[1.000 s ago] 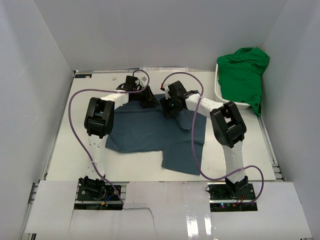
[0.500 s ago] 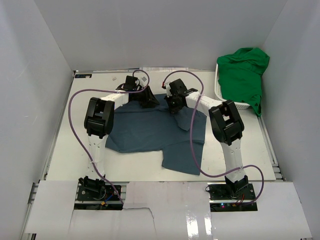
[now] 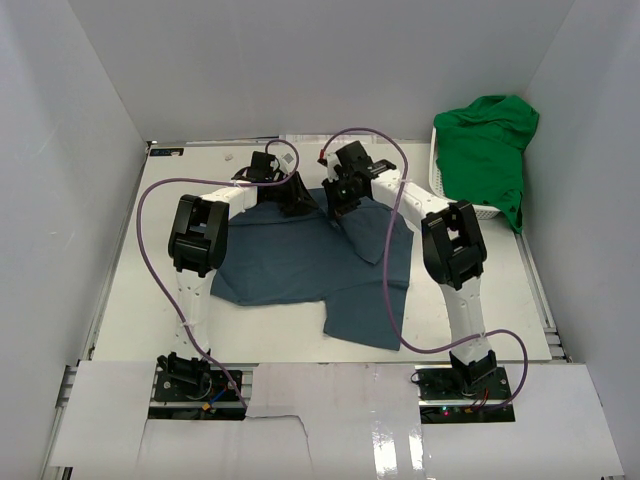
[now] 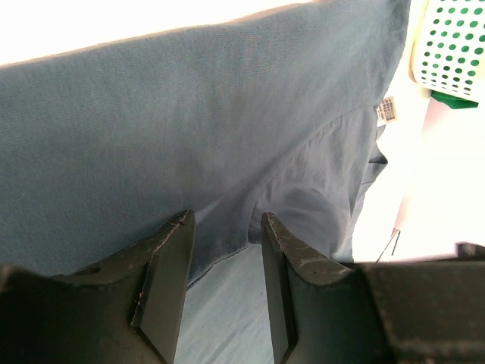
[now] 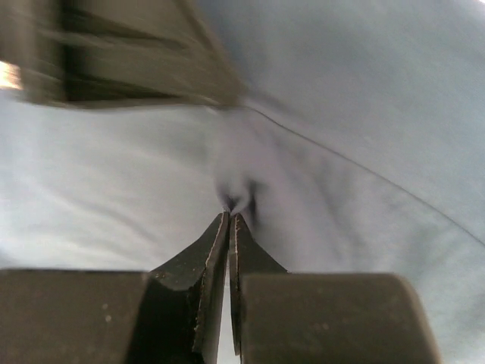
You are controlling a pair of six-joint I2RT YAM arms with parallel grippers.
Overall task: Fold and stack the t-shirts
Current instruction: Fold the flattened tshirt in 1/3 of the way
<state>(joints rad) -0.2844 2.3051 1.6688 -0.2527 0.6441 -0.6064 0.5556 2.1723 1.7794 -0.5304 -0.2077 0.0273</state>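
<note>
The dark slate-blue t-shirt [image 3: 300, 265] lies spread and rumpled on the white table, its small neck label [image 4: 386, 110] near its far edge. My right gripper [image 5: 229, 214] is shut on a small pucker of this shirt, at its back edge [image 3: 338, 203]. My left gripper [image 4: 224, 220] stands just left of it [image 3: 295, 200], jaws apart over a fold and hem of the same shirt, not pinching it. The bright green t-shirt [image 3: 485, 145] is heaped in and over the basket at the back right.
A white lattice basket [image 3: 445, 185] stands at the back right by the wall, and its holed side [image 4: 451, 42] shows in the left wrist view. Purple cables [image 3: 392, 290] loop over both arms. Grey walls close in the table's left, back and right.
My right gripper has shut on the blue cloth and shifted slightly toward the back, drawing the shirt's edge up with it. The left gripper has held still, jaws unchanged.
</note>
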